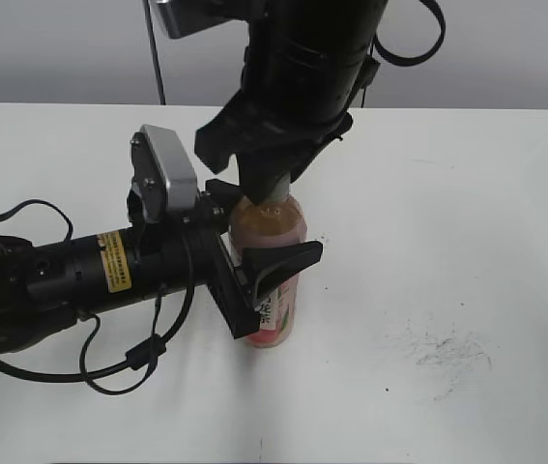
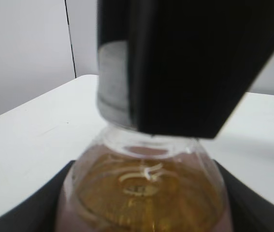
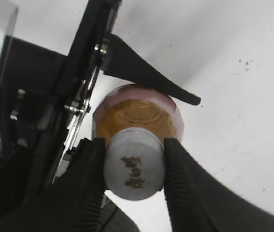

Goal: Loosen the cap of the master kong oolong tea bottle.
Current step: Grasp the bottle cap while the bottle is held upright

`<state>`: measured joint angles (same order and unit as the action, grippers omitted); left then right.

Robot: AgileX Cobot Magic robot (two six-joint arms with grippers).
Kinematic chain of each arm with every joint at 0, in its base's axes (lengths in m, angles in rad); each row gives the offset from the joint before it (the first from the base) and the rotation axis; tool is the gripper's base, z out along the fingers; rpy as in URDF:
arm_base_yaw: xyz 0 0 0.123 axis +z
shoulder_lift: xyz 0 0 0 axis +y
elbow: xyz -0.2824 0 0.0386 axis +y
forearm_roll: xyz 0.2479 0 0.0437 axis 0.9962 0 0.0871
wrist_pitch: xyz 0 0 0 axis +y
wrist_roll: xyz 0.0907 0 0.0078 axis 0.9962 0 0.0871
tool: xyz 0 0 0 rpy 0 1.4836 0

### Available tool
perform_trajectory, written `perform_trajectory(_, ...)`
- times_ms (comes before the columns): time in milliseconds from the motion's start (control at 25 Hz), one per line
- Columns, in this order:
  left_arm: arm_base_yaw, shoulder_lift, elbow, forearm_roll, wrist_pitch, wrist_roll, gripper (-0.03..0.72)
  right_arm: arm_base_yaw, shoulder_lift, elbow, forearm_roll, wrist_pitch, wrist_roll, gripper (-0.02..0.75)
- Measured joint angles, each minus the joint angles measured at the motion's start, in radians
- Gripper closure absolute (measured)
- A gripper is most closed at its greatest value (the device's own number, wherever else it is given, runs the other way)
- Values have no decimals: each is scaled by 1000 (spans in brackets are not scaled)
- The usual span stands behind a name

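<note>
The master kong oolong tea bottle (image 1: 272, 230) stands upright mid-table, amber tea above a pink label. My left gripper (image 1: 259, 271) is shut on the bottle's body, one finger on each side. In the left wrist view the bottle's shoulder (image 2: 146, 188) sits between the left gripper's dark fingers (image 2: 144, 217). My right gripper (image 1: 272, 193) comes down from above and is shut on the cap. In the right wrist view the white-grey cap (image 3: 134, 164) with a dark mark sits clamped between the right gripper's two fingers (image 3: 134, 169), above the bottle (image 3: 137, 113). The cap's ribbed side (image 2: 113, 79) shows beside a right finger.
The white table (image 1: 467, 242) carries dark scuff marks (image 1: 447, 353) at the right front. The left arm's cables (image 1: 119, 358) loop over the table at the lower left. A grey wall rises behind the table's far edge.
</note>
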<state>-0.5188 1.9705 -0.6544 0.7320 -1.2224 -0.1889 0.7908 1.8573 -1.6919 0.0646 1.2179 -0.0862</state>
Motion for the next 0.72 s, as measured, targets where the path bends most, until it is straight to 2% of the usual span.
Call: perform_trajectory(720, 0, 0, 0, 5, -1, 6, 243, -6, 0, 0, 19, 1, -1102, 461)
